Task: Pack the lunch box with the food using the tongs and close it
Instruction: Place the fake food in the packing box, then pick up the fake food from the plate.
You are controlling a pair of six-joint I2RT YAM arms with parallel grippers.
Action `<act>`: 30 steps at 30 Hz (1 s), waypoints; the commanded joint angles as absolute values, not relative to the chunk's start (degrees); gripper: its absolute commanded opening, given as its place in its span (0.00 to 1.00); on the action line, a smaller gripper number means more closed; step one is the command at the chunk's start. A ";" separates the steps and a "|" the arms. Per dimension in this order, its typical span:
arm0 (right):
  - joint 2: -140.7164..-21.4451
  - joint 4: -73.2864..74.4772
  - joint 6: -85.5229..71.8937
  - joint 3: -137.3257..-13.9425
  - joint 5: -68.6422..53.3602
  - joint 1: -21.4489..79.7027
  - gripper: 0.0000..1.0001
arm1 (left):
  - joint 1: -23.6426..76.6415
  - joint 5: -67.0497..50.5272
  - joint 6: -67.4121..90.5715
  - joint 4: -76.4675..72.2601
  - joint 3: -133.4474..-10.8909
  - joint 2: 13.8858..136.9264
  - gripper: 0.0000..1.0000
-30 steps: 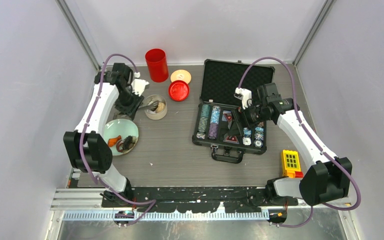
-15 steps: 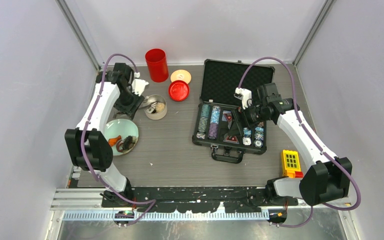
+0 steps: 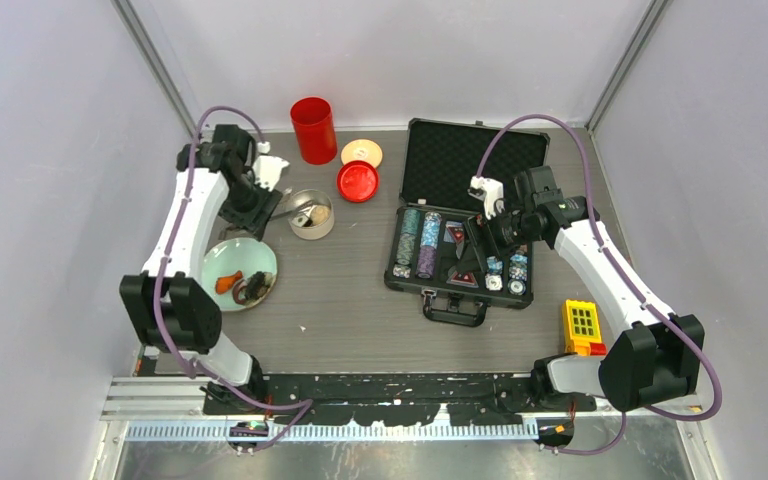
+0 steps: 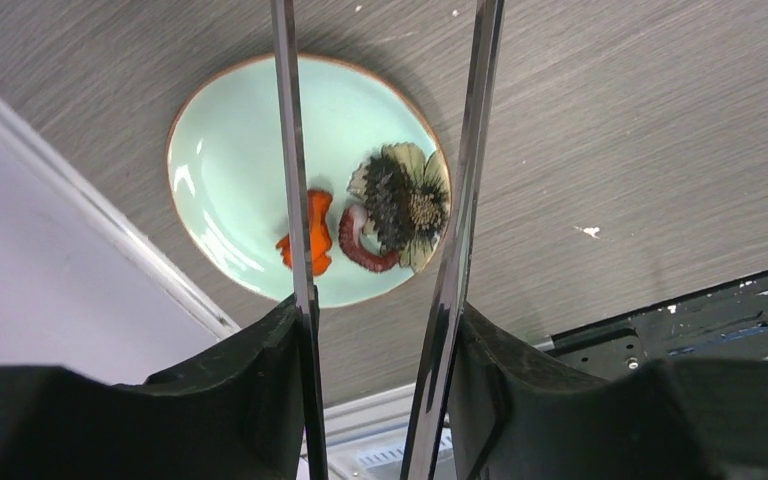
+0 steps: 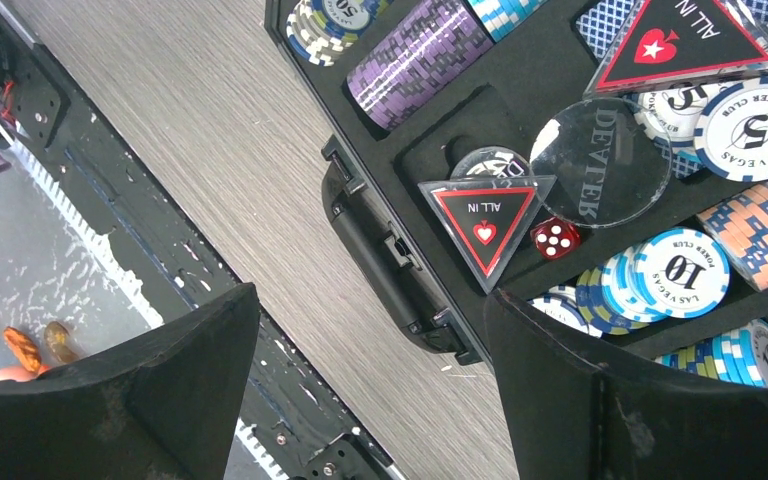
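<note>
Food (image 4: 318, 235) lies on the green plate (image 4: 230, 170) near the bases; just beyond, the left gripper (image 4: 378, 335) clamps the tongs (image 4: 292, 150), whose tips seem to reach the steel tin (image 3: 326, 222); the cream lid (image 3: 361, 152) lies farther back; the right gripper (image 5: 370, 300) hangs wide open over the chip case (image 5: 380, 270).

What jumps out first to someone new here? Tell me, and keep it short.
The open black poker chip case right of centre, packed with colourful chips, draws the eye first, with the right claw hanging open above it. On the left, the left claw grips silver tongs near a pale green plate holding an orange piece and dark morsels. A bright red cup stands at the back.
</note>
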State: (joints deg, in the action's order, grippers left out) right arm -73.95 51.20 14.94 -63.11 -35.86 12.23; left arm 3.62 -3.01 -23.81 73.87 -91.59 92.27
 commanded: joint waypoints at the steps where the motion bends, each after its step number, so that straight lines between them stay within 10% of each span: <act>1: -72.76 51.46 15.78 -64.96 -37.26 12.03 0.87 | -0.77 -5.41 -24.56 76.88 -92.59 86.23 0.48; 30: -76.08 51.51 15.79 -65.12 -42.19 12.02 0.87 | -42.56 -8.75 -57.73 82.70 -71.04 75.08 0.47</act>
